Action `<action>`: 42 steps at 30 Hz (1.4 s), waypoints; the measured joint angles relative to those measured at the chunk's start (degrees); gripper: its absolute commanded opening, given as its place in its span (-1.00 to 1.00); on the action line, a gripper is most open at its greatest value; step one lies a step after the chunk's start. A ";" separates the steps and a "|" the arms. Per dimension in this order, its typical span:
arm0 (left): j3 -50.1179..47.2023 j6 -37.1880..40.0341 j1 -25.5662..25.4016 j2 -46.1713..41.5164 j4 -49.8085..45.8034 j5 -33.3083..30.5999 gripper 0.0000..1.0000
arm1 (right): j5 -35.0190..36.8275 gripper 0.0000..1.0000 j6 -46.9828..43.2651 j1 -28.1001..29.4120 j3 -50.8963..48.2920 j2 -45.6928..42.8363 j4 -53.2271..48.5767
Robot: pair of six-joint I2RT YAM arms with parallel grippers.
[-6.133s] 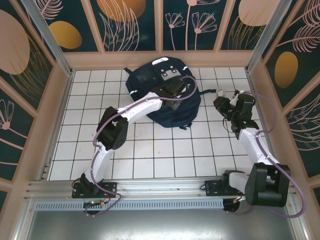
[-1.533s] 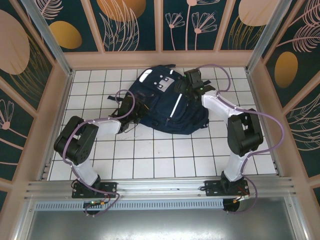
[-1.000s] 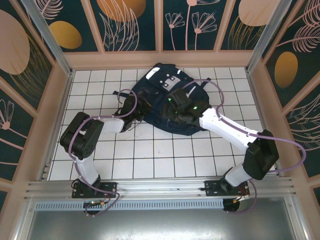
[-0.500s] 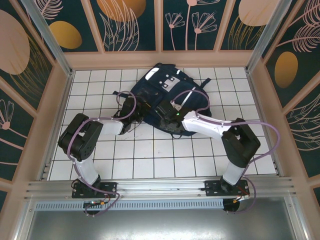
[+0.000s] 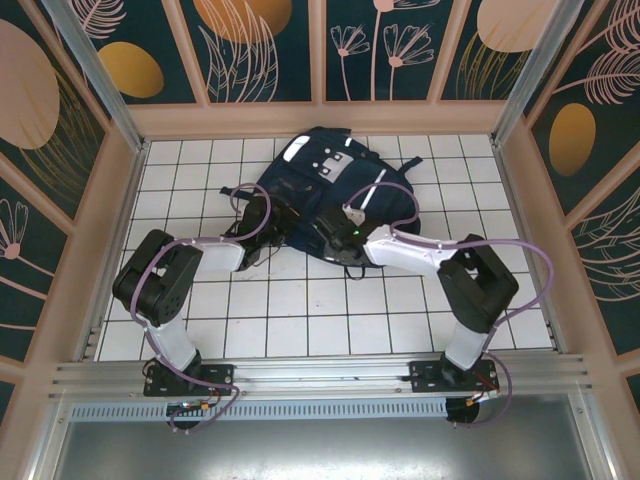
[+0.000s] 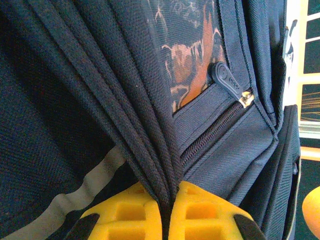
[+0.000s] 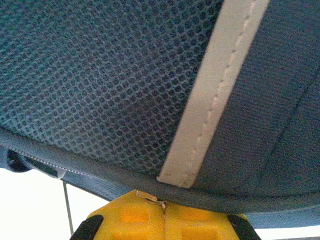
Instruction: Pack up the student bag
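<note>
Left gripper (image 6: 167, 202) is pinching a bunched ridge of dark folds on the large navy-blue fabric backpack (image 6: 75, 75), its yellow fingers (image 6: 125, 215) pressed together with the cloth running down between them. Just beside that ridge a black zipper pull (image 6: 227, 80) is lying at the end of a closed zip, and a grey reflective stripe (image 6: 75, 195) is being cut off by the lower frame edge.

Right gripper (image 7: 164, 204) is closing its yellow fingers (image 7: 130, 212) tight against the backpack's (image 7: 100, 75) lower hem, under blue mesh and a white stitched strip (image 7: 220, 85). Whether any hem is actually caught between the tips is hard to make out.

From above, the left gripper (image 5: 272, 215) and right gripper (image 5: 335, 237) are both merging into the dark backpack (image 5: 310, 172), so their fingers are unreadable there. The backpack is lying at the far middle of the white tiled table (image 5: 300, 320), its near edge being hidden under both wrists.
</note>
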 measured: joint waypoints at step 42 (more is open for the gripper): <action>27.78 34.60 10.21 9.55 -28.74 2.25 0.04 | -32.13 -1.00 -52.54 -9.66 11.15 7.04 -6.40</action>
